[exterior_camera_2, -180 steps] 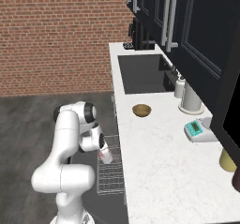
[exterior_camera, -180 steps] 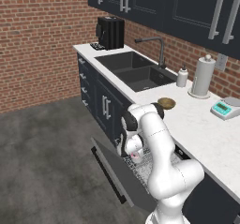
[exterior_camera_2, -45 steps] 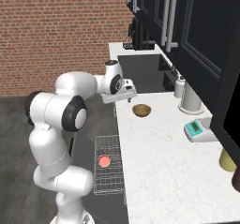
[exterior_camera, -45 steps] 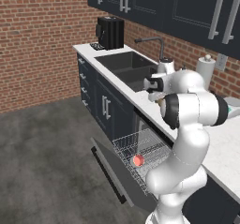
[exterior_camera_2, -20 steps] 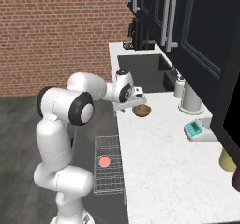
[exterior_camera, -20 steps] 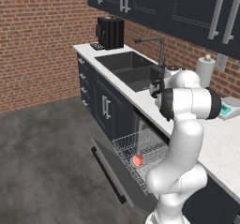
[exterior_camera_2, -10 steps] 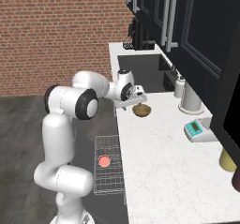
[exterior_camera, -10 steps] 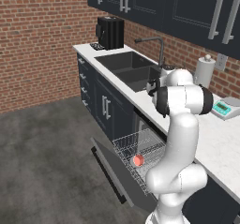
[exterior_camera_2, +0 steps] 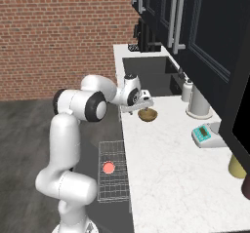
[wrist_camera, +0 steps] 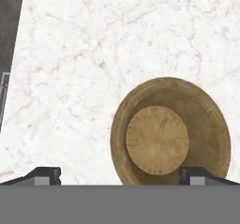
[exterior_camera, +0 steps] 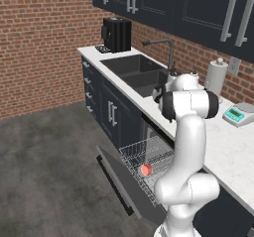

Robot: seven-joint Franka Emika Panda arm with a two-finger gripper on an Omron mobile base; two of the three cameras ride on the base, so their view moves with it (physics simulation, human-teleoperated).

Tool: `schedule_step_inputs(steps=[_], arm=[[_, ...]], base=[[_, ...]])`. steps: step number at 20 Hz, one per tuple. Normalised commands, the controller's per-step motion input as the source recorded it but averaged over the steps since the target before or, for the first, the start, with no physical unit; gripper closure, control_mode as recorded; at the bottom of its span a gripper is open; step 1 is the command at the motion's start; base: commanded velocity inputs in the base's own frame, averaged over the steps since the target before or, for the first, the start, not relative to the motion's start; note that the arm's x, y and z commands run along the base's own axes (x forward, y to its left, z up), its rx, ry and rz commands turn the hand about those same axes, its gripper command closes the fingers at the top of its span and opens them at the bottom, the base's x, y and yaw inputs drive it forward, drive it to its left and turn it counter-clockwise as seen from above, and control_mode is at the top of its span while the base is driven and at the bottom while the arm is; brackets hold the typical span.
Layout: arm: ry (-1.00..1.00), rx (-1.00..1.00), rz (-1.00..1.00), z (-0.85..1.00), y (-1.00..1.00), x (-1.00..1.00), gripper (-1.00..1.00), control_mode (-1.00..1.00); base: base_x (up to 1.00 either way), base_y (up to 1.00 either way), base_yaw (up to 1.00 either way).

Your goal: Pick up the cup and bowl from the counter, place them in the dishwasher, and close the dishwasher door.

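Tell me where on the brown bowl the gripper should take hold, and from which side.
Probably the rim, from above. The bowl sits upright and open on the counter; its shallow flared wall gives no side grip. The open gripper would pinch the near rim, one finger inside.

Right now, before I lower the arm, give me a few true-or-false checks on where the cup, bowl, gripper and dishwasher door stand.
1. The cup lies in the dishwasher rack. True.
2. The bowl is already in the rack. False: it sits on the counter.
3. The gripper is open above the bowl. True: its fingertips stand wide apart.
4. The dishwasher door is closed. False: it hangs open, rack pulled out.
5. The bowl holds food. False: it is empty.
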Motion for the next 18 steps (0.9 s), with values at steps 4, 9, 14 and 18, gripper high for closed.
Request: schedule_step_inputs(steps=[4, 9, 14, 18], arm=[[0.0, 0.0, 0.0, -0.26, 0.0, 0.29, -1.0, -1.0], [0.0, 0.0, 0.0, -0.27, 0.0, 0.09, -1.0, -1.0], [0.0, 0.0, 0.0, -0.41, 0.0, 0.0, 1.0, -1.0], [0.0, 0.0, 0.0, -0.37, -0.03, 0.0, 1.0, -1.0]], base=[[0.0, 0.0, 0.0], [0.0, 0.0, 0.0], [0.0, 0.0, 0.0], [0.0, 0.0, 0.0]])
